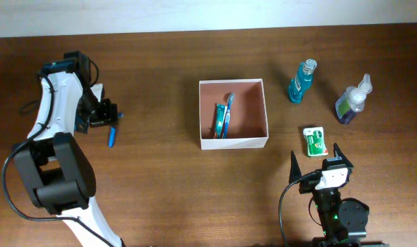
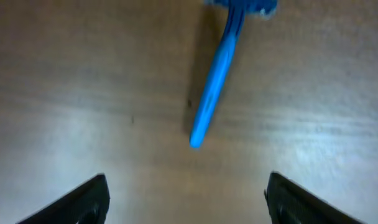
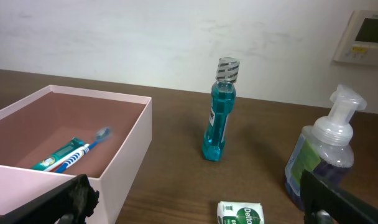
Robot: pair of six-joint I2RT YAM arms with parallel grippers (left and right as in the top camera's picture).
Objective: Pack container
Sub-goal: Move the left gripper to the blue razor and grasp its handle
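While container [image 1: 233, 143] holds toothbrush [image 1: 227, 115], blue razor [image 1: 112, 135] lies outside.

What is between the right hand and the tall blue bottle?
A small green-and-white packet lies on the table, just in front of the right hand. Beyond it, bare wood up to the blue bottle. The right wrist view shows this.

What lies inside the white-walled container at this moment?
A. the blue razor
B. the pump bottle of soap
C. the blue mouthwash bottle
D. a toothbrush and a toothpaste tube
D: the overhead view shows the toothbrush and the toothpaste tube lying side by side on the floor of the container, and nothing else is inside its walls.
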